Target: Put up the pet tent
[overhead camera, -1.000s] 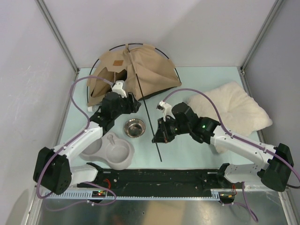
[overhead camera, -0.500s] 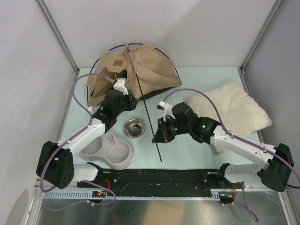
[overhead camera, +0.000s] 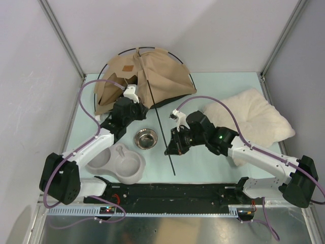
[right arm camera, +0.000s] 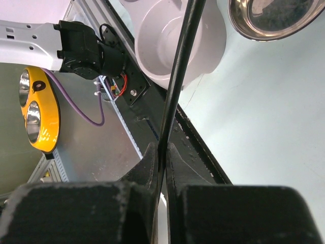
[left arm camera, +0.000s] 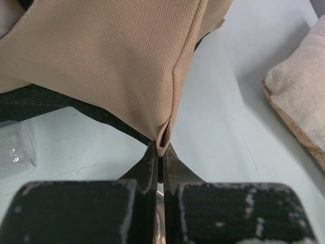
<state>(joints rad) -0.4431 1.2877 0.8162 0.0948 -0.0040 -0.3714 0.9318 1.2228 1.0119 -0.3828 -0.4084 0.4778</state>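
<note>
The pet tent (overhead camera: 152, 76), tan fabric with a brown label patch, lies slumped at the back of the table, with thin black poles arching over it. My left gripper (overhead camera: 143, 105) is at the tent's near corner. In the left wrist view the left gripper (left arm camera: 161, 151) is shut on a folded seam of the tent's fabric (left arm camera: 111, 61). A loose black pole (overhead camera: 161, 122) runs from the tent toward the near edge. My right gripper (overhead camera: 169, 149) is shut on this pole; in the right wrist view the pole (right arm camera: 179, 76) passes between the closed fingers of the gripper (right arm camera: 161, 152).
A steel bowl (overhead camera: 145, 138) sits between the two grippers, and a grey double pet bowl (overhead camera: 118, 165) lies near the left arm. The cream fluffy pillow (overhead camera: 254, 119) lies at the right. A black rail (overhead camera: 172, 193) runs along the near edge. Walls enclose the table.
My left gripper has moved up to the tent's near corner and shut on its fabric. The right arm and the pole have not moved.
</note>
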